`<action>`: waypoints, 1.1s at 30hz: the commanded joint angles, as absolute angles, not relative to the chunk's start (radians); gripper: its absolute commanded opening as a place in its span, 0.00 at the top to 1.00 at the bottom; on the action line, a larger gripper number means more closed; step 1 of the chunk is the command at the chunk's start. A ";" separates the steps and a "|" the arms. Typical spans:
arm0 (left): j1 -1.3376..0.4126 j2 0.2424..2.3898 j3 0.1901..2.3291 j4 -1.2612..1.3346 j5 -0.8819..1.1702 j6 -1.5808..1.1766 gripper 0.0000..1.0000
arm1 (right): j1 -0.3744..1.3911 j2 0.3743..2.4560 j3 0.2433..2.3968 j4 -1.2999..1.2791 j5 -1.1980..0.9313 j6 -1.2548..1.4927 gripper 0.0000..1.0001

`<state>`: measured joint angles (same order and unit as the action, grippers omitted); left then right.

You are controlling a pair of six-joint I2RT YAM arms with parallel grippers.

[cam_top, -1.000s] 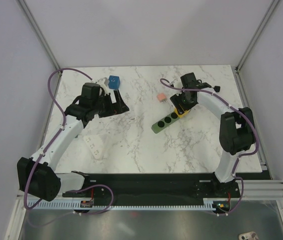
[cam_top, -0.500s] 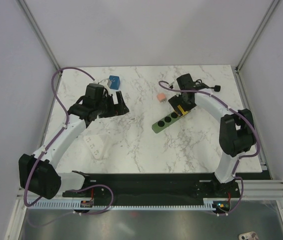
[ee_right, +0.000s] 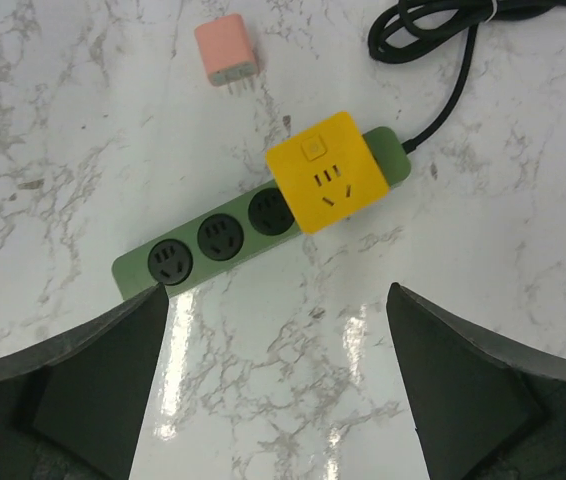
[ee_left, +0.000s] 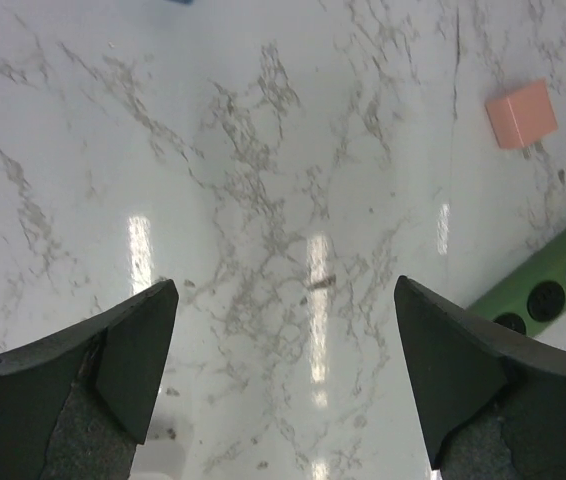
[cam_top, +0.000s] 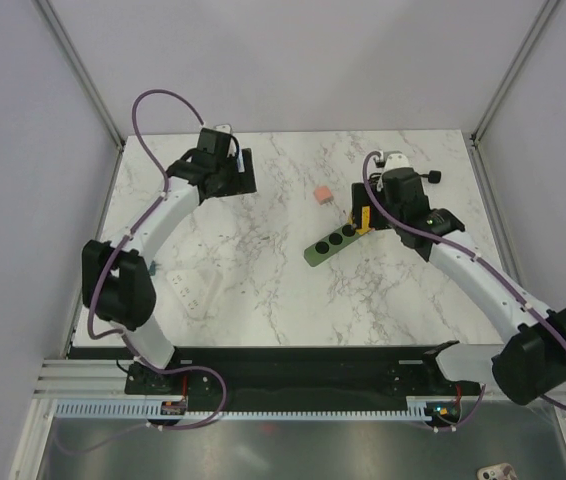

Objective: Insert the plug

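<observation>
Top external view: my right gripper [cam_top: 399,190] has let go and pulled back from the power strip [cam_top: 328,243]. A second ago it was down on the strip's far end. Now it hangs just beyond that end, fingers spread wide with nothing between them. The yellow plug [cam_top: 360,219] stays behind, seated on the end socket of the green strip.

My right wrist view shows the same from above: right gripper [ee_right: 275,290] spread, the yellow plug [ee_right: 328,185] sitting square on the power strip [ee_right: 213,245], three sockets free beside it. The strip's black cable [ee_right: 443,30] is coiled at the back. A pink plug [ee_right: 226,50] lies loose on the table [ee_right: 53,130], near the strip but apart from it.

My left gripper [cam_top: 231,170] has shifted a little farther back on the left side of the table. It is also spread and holding nothing; my left wrist view shows only marble between the fingers [ee_left: 133,350].
</observation>
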<state>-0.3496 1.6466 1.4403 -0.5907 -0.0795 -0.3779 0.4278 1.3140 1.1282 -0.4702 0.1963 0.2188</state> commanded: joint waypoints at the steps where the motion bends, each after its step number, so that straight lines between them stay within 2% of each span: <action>1: -0.322 1.784 1.577 -0.586 -0.238 -0.282 0.04 | 0.431 1.201 1.036 -0.335 0.091 0.348 0.02; 6: -0.311 2.061 1.819 -0.588 -0.291 -0.177 0.05 | 0.431 1.082 0.960 -0.264 0.060 0.354 0.02; 9: -0.276 2.158 1.926 -0.588 -0.241 -0.150 0.05 | 0.431 1.033 0.894 -0.195 0.054 0.376 0.02; 20: -0.212 2.385 2.215 -0.588 -0.157 -0.078 0.03 | 0.430 1.035 0.908 -0.190 0.037 0.367 0.02; 27: -0.173 2.464 2.278 -0.584 -0.054 -0.068 0.05 | 0.431 1.061 0.885 -0.181 0.066 0.354 0.02; 30: -0.170 2.480 2.296 -0.583 -0.034 -0.046 0.09 | 0.431 1.075 0.882 -0.181 0.075 0.354 0.02; 32: -0.170 2.480 2.306 -0.581 -0.029 -0.035 0.17 | 0.431 1.080 0.882 -0.172 0.071 0.353 0.02; 33: -0.170 2.479 2.307 -0.580 -0.040 -0.034 0.28 | 0.431 1.081 0.882 -0.172 0.071 0.353 0.02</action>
